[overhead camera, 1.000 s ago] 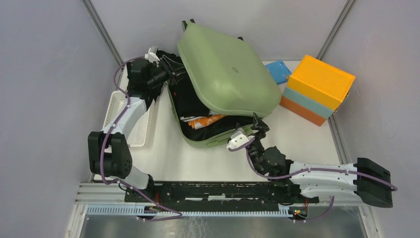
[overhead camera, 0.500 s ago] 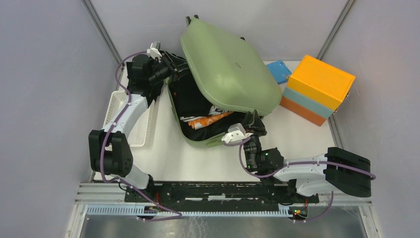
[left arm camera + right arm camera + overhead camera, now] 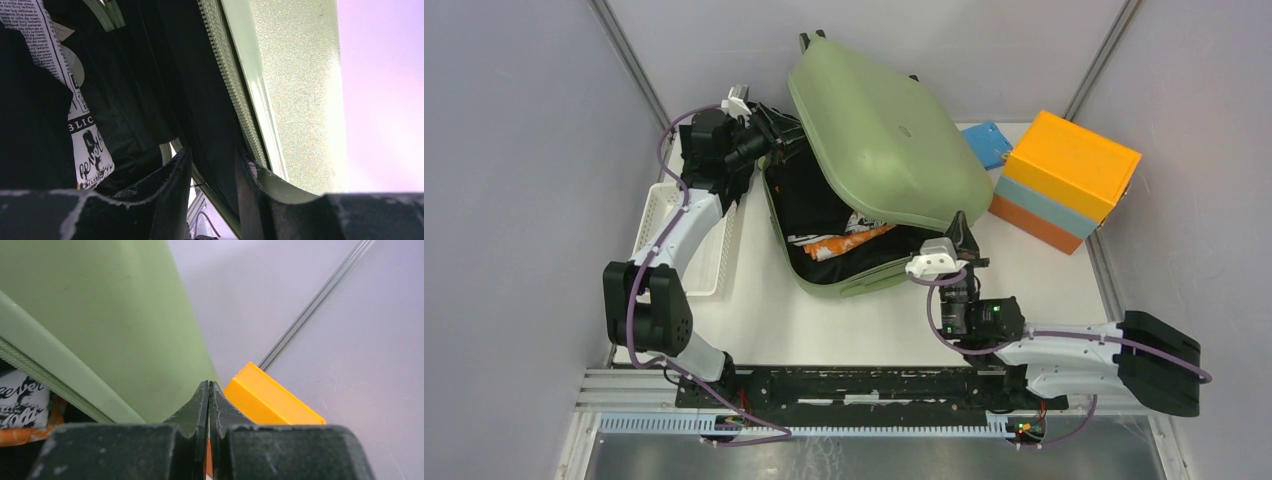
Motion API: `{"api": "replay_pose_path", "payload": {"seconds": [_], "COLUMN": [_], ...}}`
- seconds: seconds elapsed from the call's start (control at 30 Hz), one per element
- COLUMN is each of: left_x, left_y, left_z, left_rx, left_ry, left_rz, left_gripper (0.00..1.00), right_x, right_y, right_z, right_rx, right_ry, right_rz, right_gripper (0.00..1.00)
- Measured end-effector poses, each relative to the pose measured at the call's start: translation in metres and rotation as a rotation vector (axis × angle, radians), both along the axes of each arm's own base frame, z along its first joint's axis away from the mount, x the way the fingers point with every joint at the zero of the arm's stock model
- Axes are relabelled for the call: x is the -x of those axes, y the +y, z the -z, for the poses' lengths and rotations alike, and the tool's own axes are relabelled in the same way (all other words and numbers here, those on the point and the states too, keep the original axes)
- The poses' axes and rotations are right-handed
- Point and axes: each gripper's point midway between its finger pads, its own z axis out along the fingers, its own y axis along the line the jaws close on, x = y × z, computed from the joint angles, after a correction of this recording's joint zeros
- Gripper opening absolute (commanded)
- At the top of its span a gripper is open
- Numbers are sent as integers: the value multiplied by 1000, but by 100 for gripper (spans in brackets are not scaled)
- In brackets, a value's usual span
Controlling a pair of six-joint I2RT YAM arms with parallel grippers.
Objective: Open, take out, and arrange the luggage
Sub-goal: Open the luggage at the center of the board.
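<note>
The right gripper point(image 3: 961, 228) now sits further right at the luggage point(image 3: 886, 130) lid's near corner, fingers pressed together and empty. The lid stands slightly higher.

The raised lid of the sage-green hard-shell suitcase point(image 3: 884, 135) is hiding most of what's packed inside, and it's covering part of the small blue flat thing point(image 3: 986, 143) behind it too.
</note>
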Motion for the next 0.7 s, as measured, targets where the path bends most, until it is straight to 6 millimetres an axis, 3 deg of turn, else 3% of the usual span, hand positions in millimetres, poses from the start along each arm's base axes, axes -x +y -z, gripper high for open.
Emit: {"api": "replay_pose_path", "payload": {"seconds": [0.13, 0.23, 0.33, 0.57, 0.7], "left_x": [-3, -4, -4, -2, -3], "left_y": [0, -1, -1, -3, -6], "left_z": [-3, -6, -7, -9, -11], "left_rx": [0, 1, 1, 1, 2], "left_ry": [-1, -4, -6, -7, -11], "left_rz": [0, 0, 2, 8, 13], "left_gripper": [44, 44, 44, 44, 45], "right_x": [5, 9, 9, -9, -18], "right_y": [0, 9, 21, 60, 59], "right_z": [-9, -15, -9, 41, 39], "right_rx": [-54, -71, -52, 137, 150], "right_ry": [-28, -39, -21, 100, 85], "right_rz": [-101, -210, -267, -245, -127], "right_gripper": [66, 86, 90, 86, 81]}}
